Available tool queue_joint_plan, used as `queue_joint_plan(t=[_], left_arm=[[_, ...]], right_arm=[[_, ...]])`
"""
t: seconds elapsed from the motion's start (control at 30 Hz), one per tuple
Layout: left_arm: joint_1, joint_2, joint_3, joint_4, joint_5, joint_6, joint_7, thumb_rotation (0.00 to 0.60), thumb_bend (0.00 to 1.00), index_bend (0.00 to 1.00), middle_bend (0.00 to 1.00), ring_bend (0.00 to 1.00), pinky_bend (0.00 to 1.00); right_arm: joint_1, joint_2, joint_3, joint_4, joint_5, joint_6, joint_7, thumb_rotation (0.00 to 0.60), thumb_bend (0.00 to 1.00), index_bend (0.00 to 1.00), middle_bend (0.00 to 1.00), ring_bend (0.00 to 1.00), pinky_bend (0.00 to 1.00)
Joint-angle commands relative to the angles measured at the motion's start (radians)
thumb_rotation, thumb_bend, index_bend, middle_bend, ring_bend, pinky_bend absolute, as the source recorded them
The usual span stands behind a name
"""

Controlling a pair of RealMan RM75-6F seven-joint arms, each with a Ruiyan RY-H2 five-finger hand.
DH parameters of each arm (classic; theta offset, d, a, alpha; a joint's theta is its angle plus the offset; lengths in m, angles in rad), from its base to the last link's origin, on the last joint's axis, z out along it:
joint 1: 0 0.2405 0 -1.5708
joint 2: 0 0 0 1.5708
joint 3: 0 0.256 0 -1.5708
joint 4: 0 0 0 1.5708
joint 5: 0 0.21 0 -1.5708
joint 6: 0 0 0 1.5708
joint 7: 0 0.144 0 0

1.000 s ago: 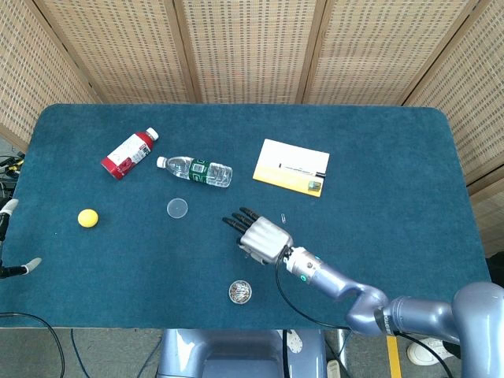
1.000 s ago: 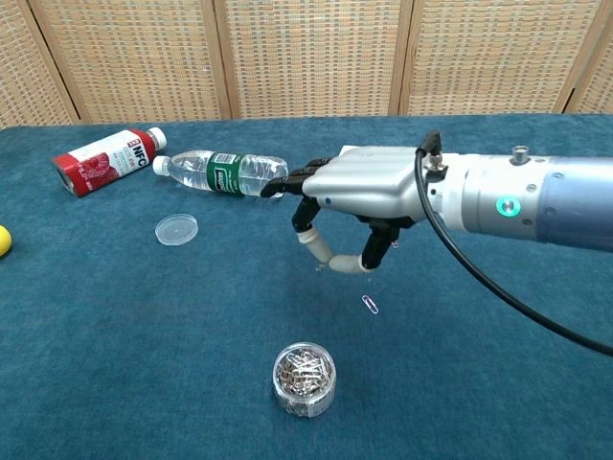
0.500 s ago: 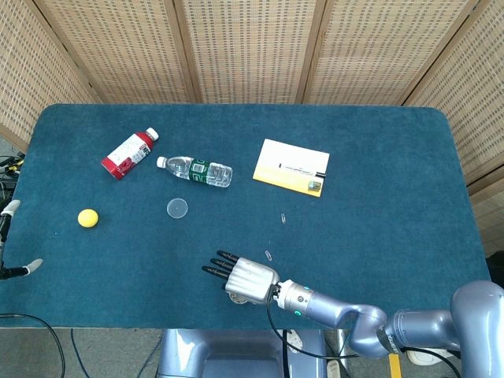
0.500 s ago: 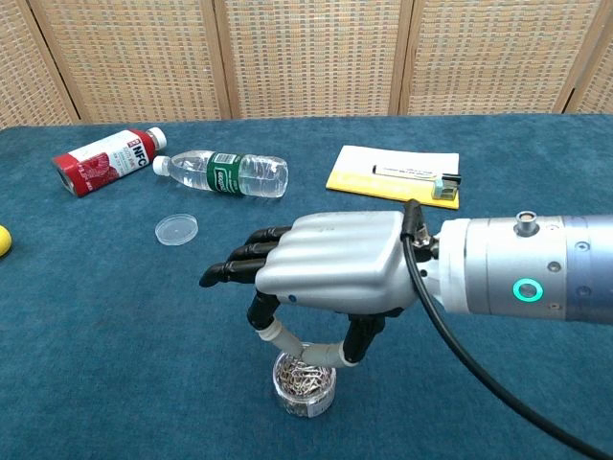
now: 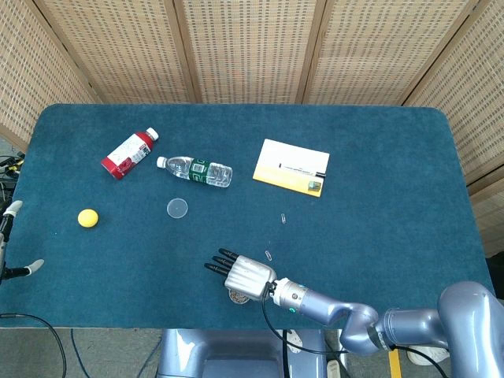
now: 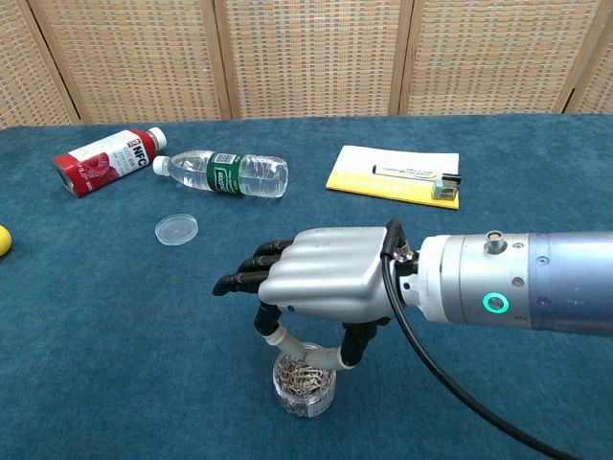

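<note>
Low in the middle of the chest view, the right hand (image 6: 321, 278) hangs palm-down right over the small clear cup of paper clips (image 6: 305, 384), its dark fingers (image 6: 251, 271) stretched out to the left while the thumb and a curled finger meet just above the cup's rim; whether anything is pinched there I cannot tell. A loose paper clip (image 5: 268, 255) lies just above the hand in the head view, another (image 5: 283, 216) further up. Toward the upper left lie the round lid (image 6: 176, 229), water bottle (image 6: 222, 172) and red bottle (image 6: 105, 159), the yellow notepad (image 6: 395, 177) at upper right.
</note>
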Motion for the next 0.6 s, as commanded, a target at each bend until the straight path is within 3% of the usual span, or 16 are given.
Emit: queue_joint_plan(t=[0.03,0.37,0.6], left_arm=[[0.0,0.0,-0.002,0.001,-0.003,-0.001,0.0,0.6,0.0,0.0,0.0,0.0,0.0],[-0.001,0.001,-0.002,0.0,-0.005,-0.002,0.0,0.6,0.0,0.0,0.0,0.0,0.0],[0.0,0.002,-0.002,0.0,-0.004,-0.004,-0.002,0.6,0.0,0.0,0.0,0.0,0.0]], right_arm=[[-0.001,-0.004,-0.002,0.006,0.004,-0.004,-0.006,0.6,0.45,0.63,0.0,0.0,0.0],[0.002,-0.019,-0.002,0.015,0.026,-0.016,-0.029,0.6,0.45,0.63,0.0,0.0,0.0],[0.004,-0.015,-0.002,0.007,0.026,-0.016,-0.016,0.6,0.44,0.4,0.0,0.0,0.0]])
